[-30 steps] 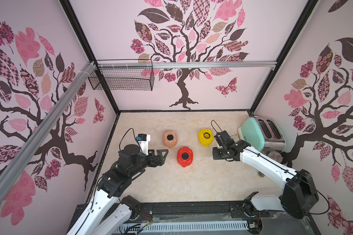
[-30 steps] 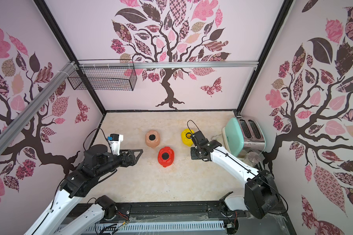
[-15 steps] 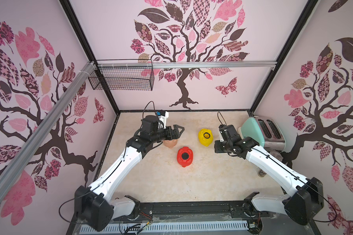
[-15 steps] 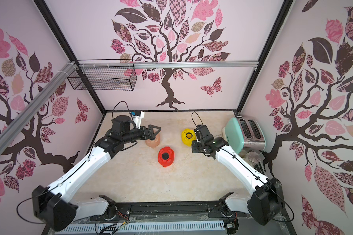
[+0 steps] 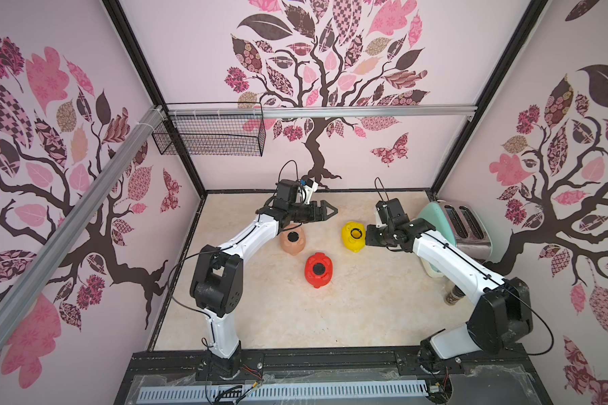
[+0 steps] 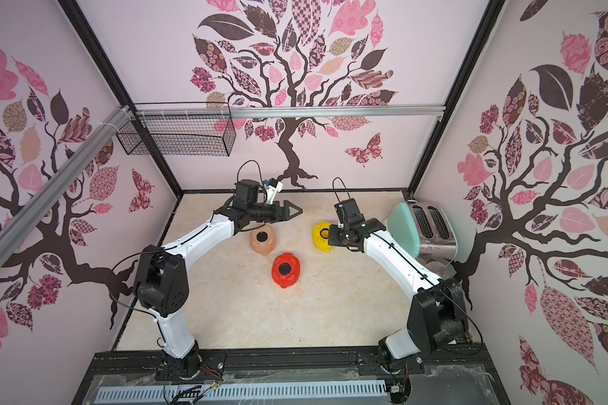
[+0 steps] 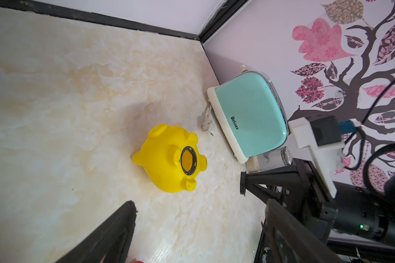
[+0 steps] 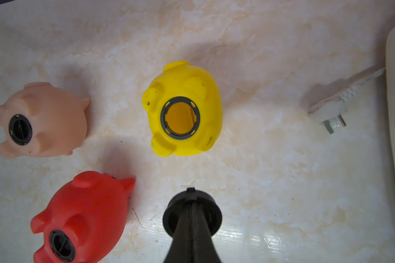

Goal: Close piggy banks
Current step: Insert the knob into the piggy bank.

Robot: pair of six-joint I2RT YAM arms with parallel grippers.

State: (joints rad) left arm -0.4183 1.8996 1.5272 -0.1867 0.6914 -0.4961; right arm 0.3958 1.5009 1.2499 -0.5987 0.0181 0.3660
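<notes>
Three small round plastic piggy banks are lying belly-up on the pale marble-patterned tabletop (image 8: 271,182). I am seeing a peach-pink plastic pig (image 8: 53,118), a red plastic pig (image 8: 89,205) and a yellow plastic pig (image 8: 210,107). The peach-pink and red ones are each showing a black stopper seated in the belly hole. The yellow one's hole is showing only a dark ring around a hollow yellow inside.

My right gripper (image 5: 370,240) is clamping a small black round plug (image 8: 172,218) edge-on between its closed fingers. In both top views the plug is sitting just beside the yellow pig, on the toaster side. The left wrist view is showing a strip of bare tabletop between them, so they are apart. From the right wrist camera the yellow belly hole is lying straight ahead of the plug, with nothing between.

My left gripper (image 5: 332,210) is hovering behind the peach-pink pig, toward the back wall. Its fingers are spread wide around nothing and pointing toward the yellow pig.

The mint-green toaster (image 7: 249,113) is standing against the right wall, behind my right arm. Its white power plug (image 8: 328,111) is lying loose between it and the yellow pig.
</notes>
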